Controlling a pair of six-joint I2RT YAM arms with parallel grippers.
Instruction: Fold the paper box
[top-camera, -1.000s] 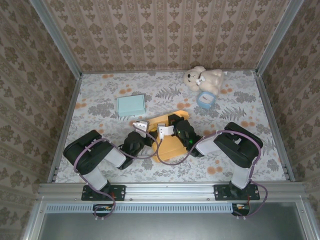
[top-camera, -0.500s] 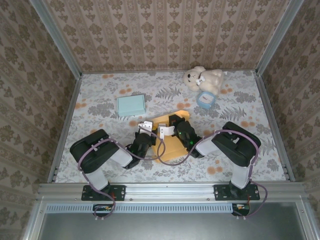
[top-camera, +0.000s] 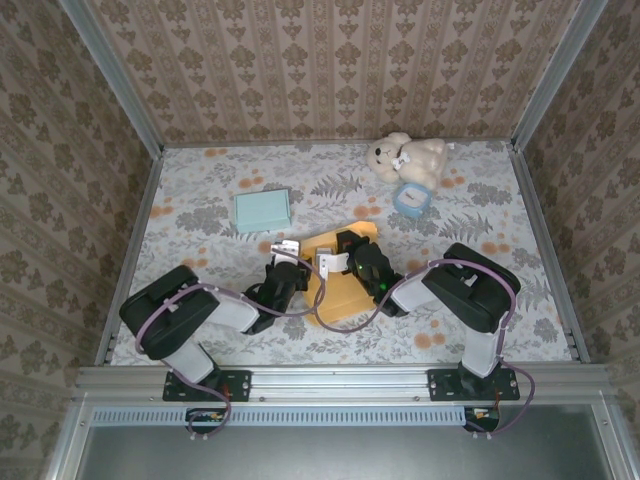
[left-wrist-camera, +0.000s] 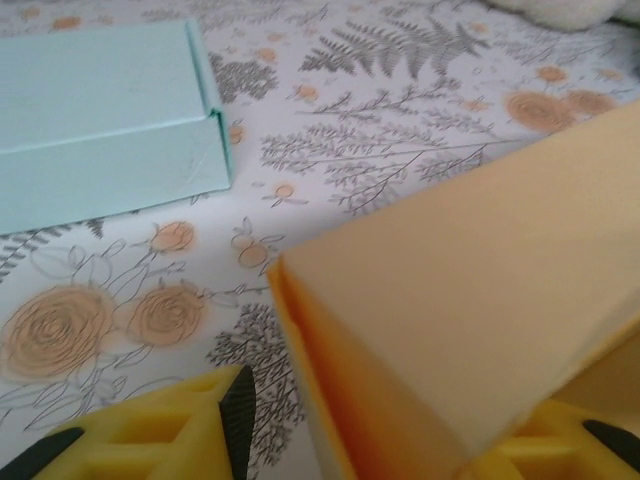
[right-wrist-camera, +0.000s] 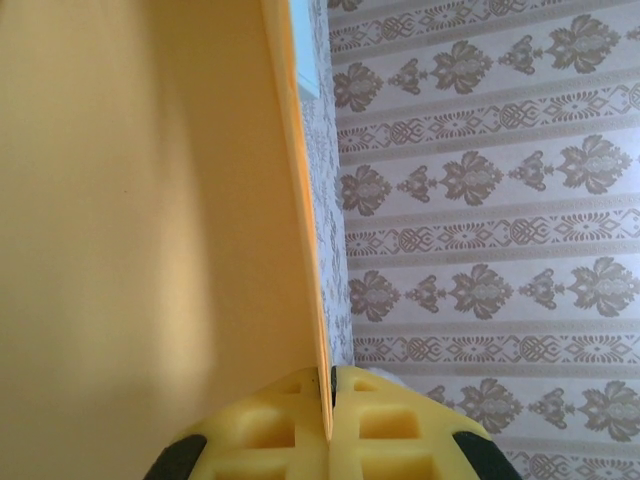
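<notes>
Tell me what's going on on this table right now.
Two robot arms are working on a yellow paper box in the middle of the table. The right gripper is shut on one thin panel of it. The left gripper is open, with its fingers either side of a raised flap at the box's left edge. The box looks only partly folded. A teal box and a teddy bear sit farther back.
</notes>
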